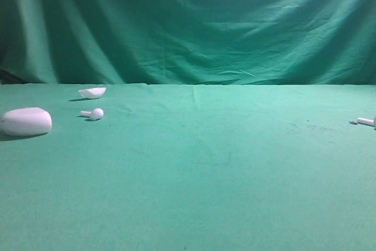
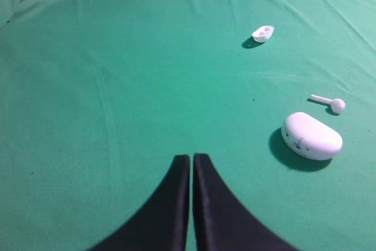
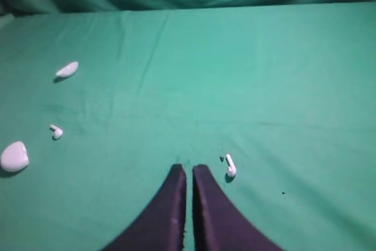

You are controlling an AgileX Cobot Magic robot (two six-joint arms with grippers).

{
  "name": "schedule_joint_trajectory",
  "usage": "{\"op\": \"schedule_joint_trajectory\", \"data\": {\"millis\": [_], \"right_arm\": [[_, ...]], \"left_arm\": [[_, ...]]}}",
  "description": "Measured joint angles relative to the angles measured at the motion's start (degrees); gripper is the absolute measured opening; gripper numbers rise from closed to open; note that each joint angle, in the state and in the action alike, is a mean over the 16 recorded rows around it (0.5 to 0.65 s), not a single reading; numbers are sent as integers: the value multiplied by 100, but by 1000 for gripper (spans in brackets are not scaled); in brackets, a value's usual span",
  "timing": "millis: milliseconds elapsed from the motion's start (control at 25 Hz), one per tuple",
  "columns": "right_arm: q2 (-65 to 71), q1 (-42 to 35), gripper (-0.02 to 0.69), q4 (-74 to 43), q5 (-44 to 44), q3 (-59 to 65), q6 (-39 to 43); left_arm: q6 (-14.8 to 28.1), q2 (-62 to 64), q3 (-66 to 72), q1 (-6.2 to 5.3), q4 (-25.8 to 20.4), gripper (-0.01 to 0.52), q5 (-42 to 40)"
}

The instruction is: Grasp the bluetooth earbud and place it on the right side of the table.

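Observation:
One white bluetooth earbud (image 1: pixel 93 113) lies on the green table (image 1: pixel 200 168) at the far left; it also shows in the left wrist view (image 2: pixel 333 104) and the right wrist view (image 3: pixel 56 131). A second earbud (image 1: pixel 366 121) lies at the table's right edge, and in the right wrist view (image 3: pixel 230 166) it lies just right of my right gripper's tips. My right gripper (image 3: pixel 188 168) is shut and empty. My left gripper (image 2: pixel 191 157) is shut and empty, left of the case. Neither gripper shows in the exterior high view.
A large white oval case (image 1: pixel 26 121) sits at the far left, also in the left wrist view (image 2: pixel 311 136) and the right wrist view (image 3: pixel 14 156). A shallow white shell-shaped piece (image 1: pixel 92 92) lies behind the left earbud. A draped green backdrop (image 1: pixel 188 22) rises behind the table.

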Motion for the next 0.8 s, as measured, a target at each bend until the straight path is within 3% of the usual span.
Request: {"op": "schedule_joint_trajectory", "data": {"millis": [320, 800], "right_arm": [[-1029, 0, 0, 170, -545, 769, 287], [-1395, -13, 0, -423, -1538, 1711, 539]], "left_arm": [[0, 0, 0, 0, 0, 0, 0], [0, 0, 0, 0, 0, 0, 0]]}}
